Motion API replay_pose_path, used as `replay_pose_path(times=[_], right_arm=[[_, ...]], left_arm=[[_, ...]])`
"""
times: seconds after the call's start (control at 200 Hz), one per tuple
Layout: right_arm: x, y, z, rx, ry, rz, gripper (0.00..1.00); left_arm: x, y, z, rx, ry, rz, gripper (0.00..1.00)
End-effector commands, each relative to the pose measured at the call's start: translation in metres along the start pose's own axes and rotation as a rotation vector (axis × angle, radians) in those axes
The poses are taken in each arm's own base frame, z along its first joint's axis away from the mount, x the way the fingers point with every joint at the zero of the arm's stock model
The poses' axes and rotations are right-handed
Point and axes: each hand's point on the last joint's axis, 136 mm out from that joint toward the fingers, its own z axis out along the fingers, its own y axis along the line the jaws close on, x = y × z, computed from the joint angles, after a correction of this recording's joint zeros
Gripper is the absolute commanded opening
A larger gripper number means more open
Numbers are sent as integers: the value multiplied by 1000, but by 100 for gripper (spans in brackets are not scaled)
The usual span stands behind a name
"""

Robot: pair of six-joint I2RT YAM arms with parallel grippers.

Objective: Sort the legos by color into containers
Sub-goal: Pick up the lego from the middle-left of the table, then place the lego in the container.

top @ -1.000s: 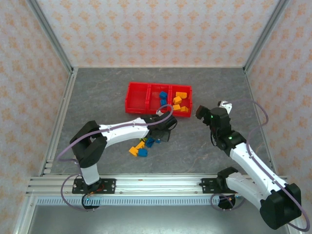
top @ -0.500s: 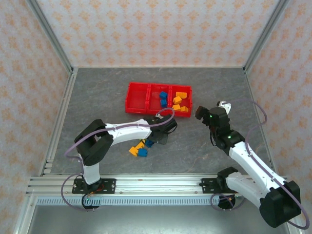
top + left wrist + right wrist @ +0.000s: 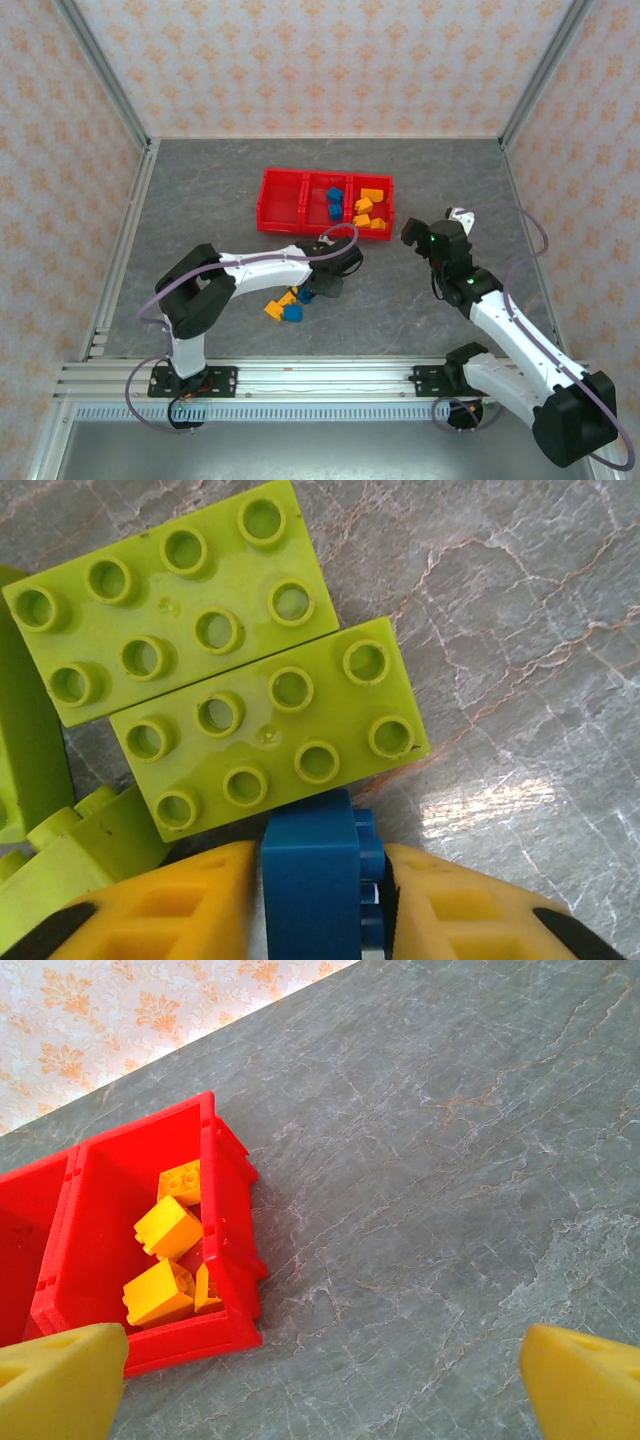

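Note:
My left gripper [image 3: 320, 855] is closing on a blue lego [image 3: 306, 875], its yellow fingers [image 3: 170, 905] on both sides. Two lime green legos [image 3: 270, 725] lie flat on the table just beyond it, touching it. From above, the left gripper [image 3: 318, 288] is down over the loose pile, where an orange lego [image 3: 274, 309] and another blue one [image 3: 293, 314] lie. The red tray [image 3: 280, 205] holds blue legos [image 3: 334, 200] in its middle container and orange ones [image 3: 368, 210] in its right. My right gripper [image 3: 412, 232] hangs open right of the tray, above bare table [image 3: 320, 1380].
The tray's right container [image 3: 232, 1250] with orange bricks [image 3: 165, 1228] sits at the left of the right wrist view. More lime green pieces [image 3: 60, 860] crowd the left gripper's left side. Grey table stretches right of the pile, ringed by metal rails and patterned walls.
My left gripper has closed in on the blue lego in the pile, its wrist moving slightly down. The right arm has barely moved.

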Motion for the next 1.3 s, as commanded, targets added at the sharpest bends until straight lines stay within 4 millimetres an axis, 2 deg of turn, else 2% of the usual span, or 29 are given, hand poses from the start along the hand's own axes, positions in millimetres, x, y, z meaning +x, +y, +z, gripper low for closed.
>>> replay_pose_path(times=[0.0,0.43,0.546,0.616,0.851,1.011,1.091,1.296], right_arm=[[-1,-8,-2,35,-14,10,100],[1,-8,-1,32,-7,12,100],[2,-9,-1,36,-3,11,100],[2,-9,-1,37,-3,11,100],[0,-4,-1,19,-1,18,100],[-3,0,1,23,9,14,100],[-7,2,1,20,10,15,100],[-11,0,-6,26,-1,19,100]], left_arm=[[11,3,12,-25,34,15,34],[13,-6,11,-2,34,34,21],[7,-11,3,11,13,37,19],[0,-15,-8,26,-18,36,17],[-35,-43,-62,208,-171,21,17],[-68,-45,-87,208,-266,39,16],[-92,-30,-95,147,-302,32,16],[-161,23,-102,23,-358,-25,15]])
